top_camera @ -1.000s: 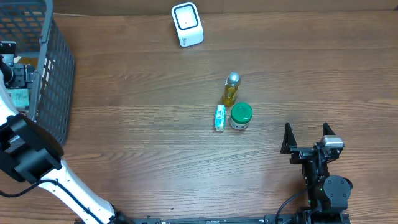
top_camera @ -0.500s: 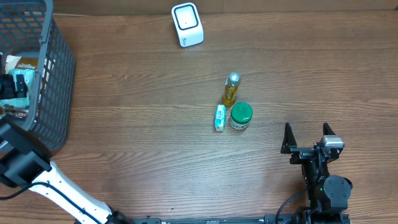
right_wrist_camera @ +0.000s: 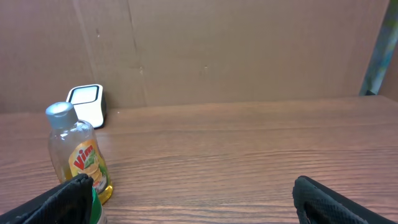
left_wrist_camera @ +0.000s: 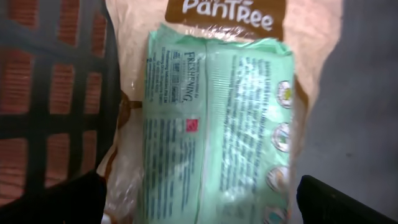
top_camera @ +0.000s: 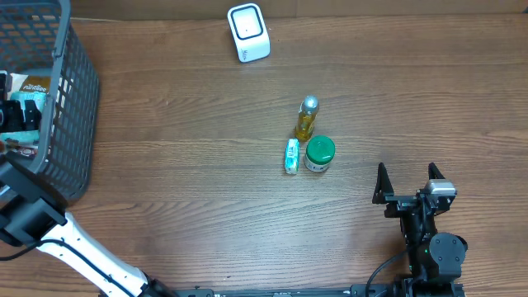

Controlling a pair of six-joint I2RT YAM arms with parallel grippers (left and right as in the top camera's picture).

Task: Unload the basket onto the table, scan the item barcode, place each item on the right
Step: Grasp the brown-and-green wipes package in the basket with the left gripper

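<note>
I had the left gripper (left_wrist_camera: 205,202) inside the grey mesh basket (top_camera: 76,99), jaws wide apart, hanging over a pale green wipes packet (left_wrist_camera: 214,124) that lay on a PanTree bag (left_wrist_camera: 320,62). I could not tell whether the fingers touched the packet. The right gripper (top_camera: 406,186) was raised near the front of the table (top_camera: 181,190), jaws apart, holding nothing. The white scanner (top_camera: 248,32) stood at the far edge, well apart from the basket. A Vim bottle (top_camera: 306,120), green-lidded jar (top_camera: 319,153) and small tube (top_camera: 291,155) clustered mid-table.

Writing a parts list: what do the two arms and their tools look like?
The left arm has a white link between blocky black joints. The right arm is black with a small silver block on top and a black cable below. Left tool and right tool have black fingers.
</note>
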